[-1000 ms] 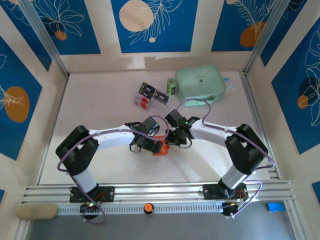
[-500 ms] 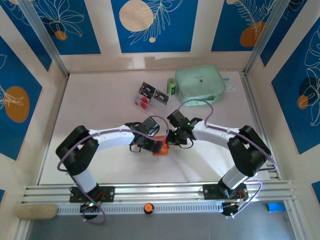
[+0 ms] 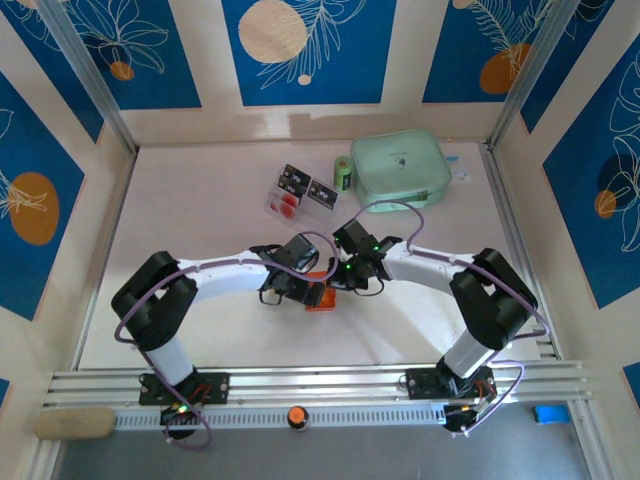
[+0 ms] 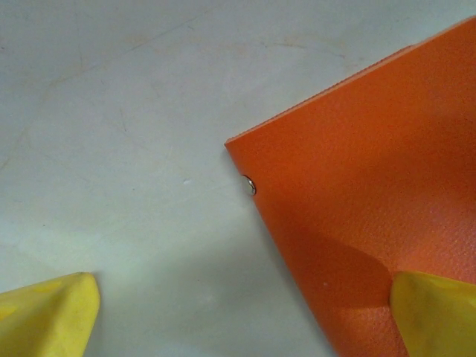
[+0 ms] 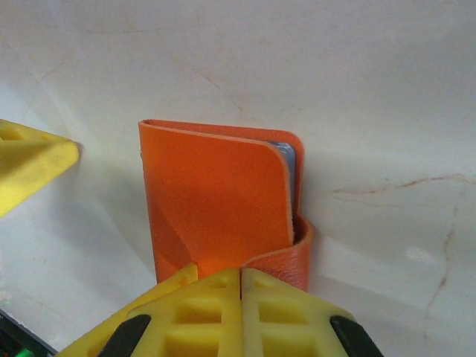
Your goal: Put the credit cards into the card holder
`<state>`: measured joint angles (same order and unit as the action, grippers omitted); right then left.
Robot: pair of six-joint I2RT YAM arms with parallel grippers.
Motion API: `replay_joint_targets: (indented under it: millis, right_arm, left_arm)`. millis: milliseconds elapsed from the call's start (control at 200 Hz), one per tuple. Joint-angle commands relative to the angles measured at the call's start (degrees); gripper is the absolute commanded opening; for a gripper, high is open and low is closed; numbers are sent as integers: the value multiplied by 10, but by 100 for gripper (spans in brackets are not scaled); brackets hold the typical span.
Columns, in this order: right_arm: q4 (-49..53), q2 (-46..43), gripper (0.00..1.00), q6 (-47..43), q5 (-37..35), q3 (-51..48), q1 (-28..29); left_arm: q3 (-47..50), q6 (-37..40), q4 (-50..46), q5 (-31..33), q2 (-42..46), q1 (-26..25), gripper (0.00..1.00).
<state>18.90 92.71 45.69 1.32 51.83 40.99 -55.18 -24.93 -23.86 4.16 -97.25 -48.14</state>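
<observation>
- Toward the middle of the tabletop's near edge, the right gripper (image 5: 240, 279) has its 2 yellow fingers pressed together, clamped on the lower edge of the card holder (image 5: 216, 193). This pinch probably serves to peel the orange cover up: it bows off the body, and a sliver of something blue-grey shows at its upper corner.
- The left gripper (image 4: 238, 316) stands with its fingers wide apart and grips nothing. One fingertip is over the holder's orange leather, the other over bare table, likely ready to pin the wallet down while it is opened.
- A tiny snap button (image 4: 250, 185) sits at the holder's corner.
- A clear box with black and red items lies near the far edge, well apart from the holder.
- Just beside it stands a small green roll (image 3: 343, 174), touching the mint-green pouch (image 3: 400, 167) toward the far right corner.
- The tabletop (image 3: 200, 210) is pale, smooth and faintly veined, so the wallet may slide.
- Blue panels with white leaf drawings and orange discs wall the cell.
</observation>
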Motion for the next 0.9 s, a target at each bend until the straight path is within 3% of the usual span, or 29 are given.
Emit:
replay_joint_targets:
  millis: [0, 895]
  right_arm:
    - [-19, 11, 0, 12, 27, -8, 6]
    - [-39, 27, 0, 53, -1, -90, 15]
  left_arm:
    - [17, 9, -24, 29, -9, -2, 100]
    - [18, 3, -20, 26, -3, -2, 100]
